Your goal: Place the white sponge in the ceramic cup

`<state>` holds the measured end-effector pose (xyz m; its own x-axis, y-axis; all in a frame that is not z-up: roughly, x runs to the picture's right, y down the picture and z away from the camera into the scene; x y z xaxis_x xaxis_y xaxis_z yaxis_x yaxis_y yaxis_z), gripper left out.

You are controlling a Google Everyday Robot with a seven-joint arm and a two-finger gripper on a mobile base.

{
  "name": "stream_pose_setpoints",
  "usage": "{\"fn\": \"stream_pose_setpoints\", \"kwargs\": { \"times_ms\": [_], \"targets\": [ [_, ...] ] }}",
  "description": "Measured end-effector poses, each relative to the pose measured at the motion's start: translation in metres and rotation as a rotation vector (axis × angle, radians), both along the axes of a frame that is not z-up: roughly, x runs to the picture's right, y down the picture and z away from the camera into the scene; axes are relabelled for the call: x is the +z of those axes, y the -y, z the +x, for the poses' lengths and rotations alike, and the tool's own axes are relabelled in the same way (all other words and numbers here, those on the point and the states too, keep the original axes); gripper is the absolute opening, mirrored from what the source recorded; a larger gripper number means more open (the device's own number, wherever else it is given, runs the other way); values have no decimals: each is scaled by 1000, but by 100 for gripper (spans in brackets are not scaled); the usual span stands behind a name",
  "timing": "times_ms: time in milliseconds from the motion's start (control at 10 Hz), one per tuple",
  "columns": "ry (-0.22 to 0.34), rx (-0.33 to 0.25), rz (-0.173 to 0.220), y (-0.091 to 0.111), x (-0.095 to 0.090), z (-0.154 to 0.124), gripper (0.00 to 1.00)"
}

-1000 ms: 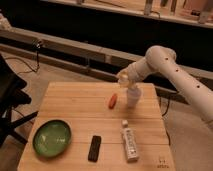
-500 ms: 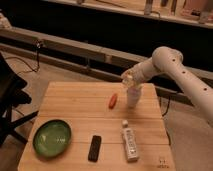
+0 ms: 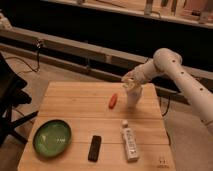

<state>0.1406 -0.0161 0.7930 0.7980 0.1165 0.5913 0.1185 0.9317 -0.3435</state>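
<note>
A wooden table [image 3: 75, 107] fills the near part of the scene. A white robot arm [image 3: 187, 82] reaches in from the right, bending down toward the table's far right area. Its gripper [image 3: 131, 80] hovers directly above a tall pale ceramic cup [image 3: 133, 95] standing upright there. The gripper's empty fingers stand apart just over the cup's mouth; whether the white sponge rests inside the cup cannot be told. The cup lies straight below the gripper, which is already opening.

Just left of the cup lies a small red-orange object [image 3: 113, 100]. Nearer are a green bowl [image 3: 52, 137] at left, a black rectangular object [image 3: 94, 148] in the middle, and a white bottle [image 3: 129, 141] lying on its side, long axis running near to far.
</note>
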Motion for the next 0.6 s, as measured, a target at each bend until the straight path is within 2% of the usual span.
{"fn": "stream_pose_setpoints", "kwargs": {
  "times_ms": [200,400,500,600],
  "targets": [
    [-2,6,-19,-3,6,2,80],
    [-34,6,1,0,5,7,80],
    [-53,6,12,2,3,10,78],
    [-40,18,-1,2,7,13,73]
  ]
}}
